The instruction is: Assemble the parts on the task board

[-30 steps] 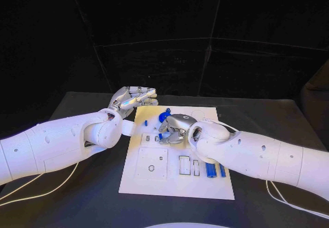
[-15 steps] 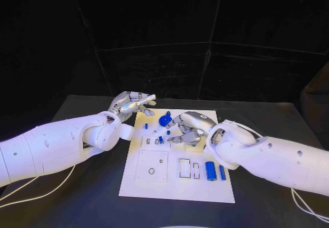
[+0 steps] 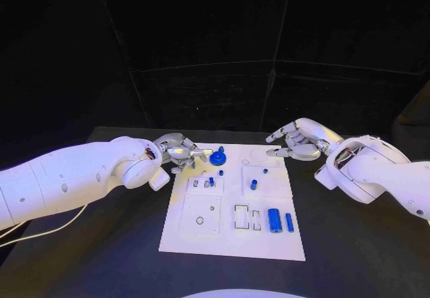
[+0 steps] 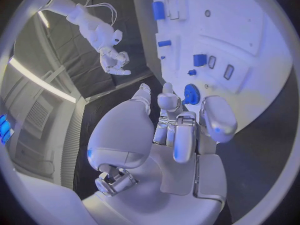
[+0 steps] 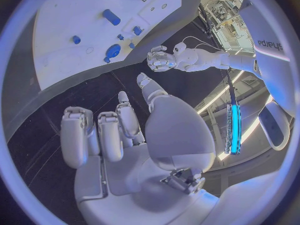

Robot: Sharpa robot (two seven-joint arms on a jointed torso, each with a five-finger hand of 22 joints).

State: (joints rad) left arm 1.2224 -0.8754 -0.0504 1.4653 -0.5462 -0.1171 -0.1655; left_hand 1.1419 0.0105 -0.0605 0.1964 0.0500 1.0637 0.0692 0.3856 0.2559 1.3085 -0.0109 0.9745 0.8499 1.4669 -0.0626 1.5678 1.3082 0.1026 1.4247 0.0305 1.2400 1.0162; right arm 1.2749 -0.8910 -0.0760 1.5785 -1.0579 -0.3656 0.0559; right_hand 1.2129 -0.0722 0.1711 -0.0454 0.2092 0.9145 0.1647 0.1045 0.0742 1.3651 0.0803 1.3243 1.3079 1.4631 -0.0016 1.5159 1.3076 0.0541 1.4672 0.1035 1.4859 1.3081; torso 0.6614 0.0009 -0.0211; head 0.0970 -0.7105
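1. The black desk [image 3: 107,248] carries the white task board [image 3: 233,239], which lies between the two arms.
2. The right hand [image 3: 300,139] hangs over the desk beyond the board's far right corner, its fingers [image 5: 106,135] apart and holding nothing. A second ago it was low over the board's middle, bent onto the small parts there; it has since lifted off and swung clear.
3. The left hand [image 3: 179,152] sits at the board's far left edge, fingers [image 4: 181,135] curled in. I cannot tell whether they pinch anything. It has moved sideways at the same height.
4. The blue gear [image 3: 218,158] stands near the far edge, just beside the left fingertips; two blue cylinders [image 3: 276,220] lie at the near right.
5. A small blue peg [image 3: 253,184] now shows, uncovered, in the middle block.
6. Judgement: the next part should be approached from above, fingers squared before closing.
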